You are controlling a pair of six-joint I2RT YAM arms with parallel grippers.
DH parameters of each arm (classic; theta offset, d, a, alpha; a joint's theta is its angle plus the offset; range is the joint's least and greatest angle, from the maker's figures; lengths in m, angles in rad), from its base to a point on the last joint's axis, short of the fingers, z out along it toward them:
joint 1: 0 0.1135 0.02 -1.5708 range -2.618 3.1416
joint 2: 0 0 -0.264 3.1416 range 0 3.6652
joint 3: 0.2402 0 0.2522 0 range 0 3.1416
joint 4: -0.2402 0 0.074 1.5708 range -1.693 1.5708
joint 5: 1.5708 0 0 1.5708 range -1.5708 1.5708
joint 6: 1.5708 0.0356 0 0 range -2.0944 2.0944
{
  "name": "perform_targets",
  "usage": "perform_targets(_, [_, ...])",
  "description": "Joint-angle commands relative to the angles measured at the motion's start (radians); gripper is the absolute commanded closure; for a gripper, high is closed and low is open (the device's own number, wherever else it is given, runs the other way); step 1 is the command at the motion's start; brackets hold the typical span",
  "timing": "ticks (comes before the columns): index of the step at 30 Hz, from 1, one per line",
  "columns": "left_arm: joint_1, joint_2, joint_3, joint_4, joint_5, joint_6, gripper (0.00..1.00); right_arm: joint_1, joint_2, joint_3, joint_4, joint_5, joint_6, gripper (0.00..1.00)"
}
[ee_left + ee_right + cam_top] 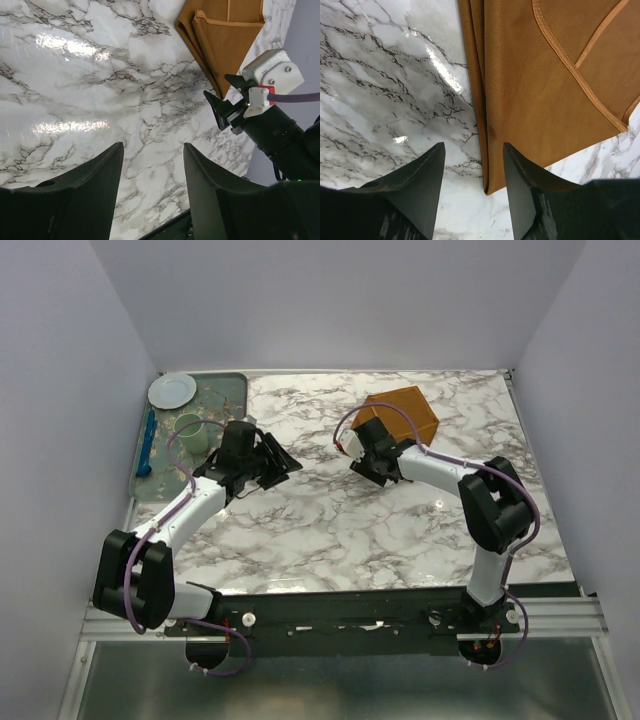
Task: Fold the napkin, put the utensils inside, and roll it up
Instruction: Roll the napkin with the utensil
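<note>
The rust-orange napkin (405, 410) lies folded at the back right of the marble table. It also shows in the left wrist view (225, 40) and the right wrist view (545, 75). My right gripper (365, 452) is open and empty, low over the napkin's near-left corner, and in its own view (472, 150) that corner lies between the fingers. My left gripper (283, 468) is open and empty over bare marble, left of the napkin (152, 150). I cannot make out the copper fork in any view.
A grey tray (235, 385) at the back left holds a white plate (172, 390), a pale green cup (190, 433) and a blue utensil (148, 443). White walls close in the table on three sides.
</note>
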Motion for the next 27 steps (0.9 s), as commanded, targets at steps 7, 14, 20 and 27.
perform_targets(7, [0.013, 0.095, -0.066, 0.204, 0.131, -0.057, 0.34, 0.006, 0.028, -0.092, 0.204, 0.166, -0.084, 0.43])
perform_targets(14, [0.011, 0.228, -0.077, 0.38, 0.15, -0.198, 0.33, 0.006, 0.013, -0.168, 0.279, 0.187, -0.107, 0.48])
perform_targets(20, [-0.002, 0.402, -0.031, 0.524, 0.2, -0.344, 0.32, 0.006, 0.008, -0.215, 0.331, 0.163, -0.102, 0.57])
perform_targets(27, [-0.031, 0.479, 0.043, 0.532, 0.156, -0.369, 0.28, 0.005, 0.022, -0.217, 0.356, 0.155, -0.099, 0.71])
